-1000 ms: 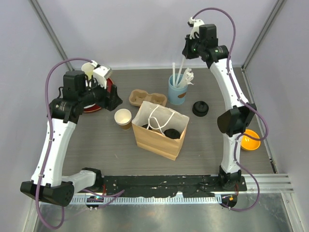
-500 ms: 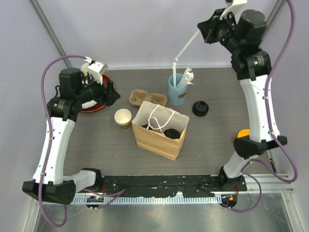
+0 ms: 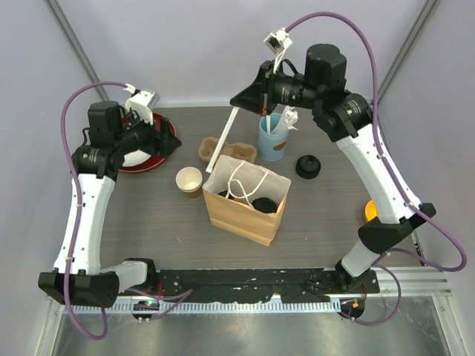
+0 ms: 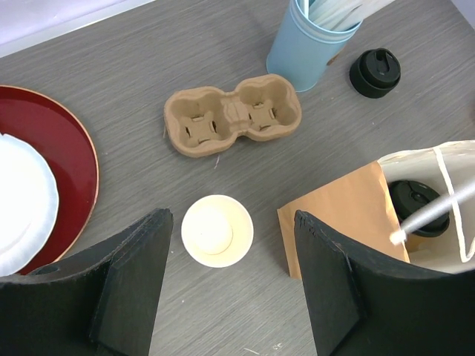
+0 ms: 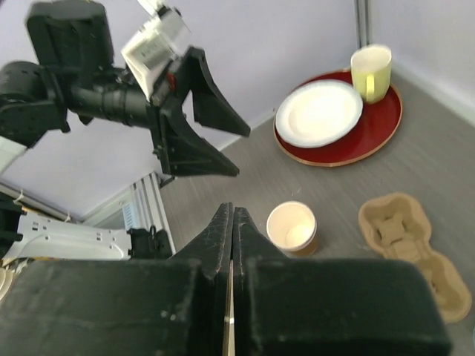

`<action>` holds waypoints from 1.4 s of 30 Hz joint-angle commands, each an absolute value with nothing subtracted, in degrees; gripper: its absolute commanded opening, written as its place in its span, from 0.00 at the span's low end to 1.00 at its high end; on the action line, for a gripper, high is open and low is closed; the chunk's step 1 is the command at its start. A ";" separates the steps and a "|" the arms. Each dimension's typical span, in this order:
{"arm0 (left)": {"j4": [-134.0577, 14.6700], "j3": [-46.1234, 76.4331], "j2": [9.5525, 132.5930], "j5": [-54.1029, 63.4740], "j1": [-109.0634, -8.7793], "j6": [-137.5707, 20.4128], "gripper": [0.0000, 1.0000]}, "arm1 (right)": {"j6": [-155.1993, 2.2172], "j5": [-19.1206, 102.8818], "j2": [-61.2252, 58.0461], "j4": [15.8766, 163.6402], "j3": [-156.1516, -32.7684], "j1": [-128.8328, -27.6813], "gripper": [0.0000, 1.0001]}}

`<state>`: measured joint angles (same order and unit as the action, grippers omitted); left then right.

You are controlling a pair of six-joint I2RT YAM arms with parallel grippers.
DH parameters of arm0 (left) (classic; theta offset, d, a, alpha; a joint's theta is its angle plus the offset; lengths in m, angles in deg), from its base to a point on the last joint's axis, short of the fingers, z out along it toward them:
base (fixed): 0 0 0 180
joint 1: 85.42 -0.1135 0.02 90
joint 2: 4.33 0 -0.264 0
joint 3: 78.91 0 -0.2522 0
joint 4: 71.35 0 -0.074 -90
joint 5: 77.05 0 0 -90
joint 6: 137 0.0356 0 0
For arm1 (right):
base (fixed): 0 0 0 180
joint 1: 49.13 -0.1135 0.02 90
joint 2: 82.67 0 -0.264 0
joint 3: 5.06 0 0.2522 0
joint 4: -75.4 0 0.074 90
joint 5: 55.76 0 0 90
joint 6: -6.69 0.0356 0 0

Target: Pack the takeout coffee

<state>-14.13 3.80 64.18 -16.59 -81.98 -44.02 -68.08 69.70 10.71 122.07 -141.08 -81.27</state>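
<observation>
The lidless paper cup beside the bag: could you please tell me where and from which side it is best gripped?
Probably by its rim, from above: the cup stands upright with its mouth open, so one finger can go inside the wall and one outside. The paper bag stands close on its right, so a sideways approach from there looks cramped.

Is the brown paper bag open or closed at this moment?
Open: the paper bag has its mouth spread wide, and a black-lidded cup shows inside.

Before me on the table (image 3: pixel 163 222), the bag (image 3: pixel 241 211) holds two coffees (image 3: pixel 263 205), with the cup (image 3: pixel 189 180) just left of it, the carrier (image 3: pixel 223 150) behind, the tumbler (image 3: pixel 272 142) right of that, and the tray (image 4: pixel 74 178) far left.
</observation>
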 commanded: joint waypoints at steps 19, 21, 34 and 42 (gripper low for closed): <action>-16.11 3.83 62.99 -19.40 -82.43 -44.80 0.71 | -67.58 73.87 12.34 123.45 -150.58 -80.16 0.01; -16.02 3.92 62.82 -19.40 -82.34 -44.71 0.71 | -66.52 74.75 10.94 122.83 -149.18 -79.63 0.01; -15.84 4.62 62.73 -19.92 -82.34 -44.71 0.71 | -66.43 83.01 9.96 127.03 -140.91 -79.37 0.01; -16.46 5.06 62.90 -20.19 -82.34 -44.98 0.71 | -71.00 74.85 10.22 125.73 -134.05 -84.28 0.01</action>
<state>-14.15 4.78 63.87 -18.69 -82.07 -44.06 -68.89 77.77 10.32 128.34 -137.26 -81.97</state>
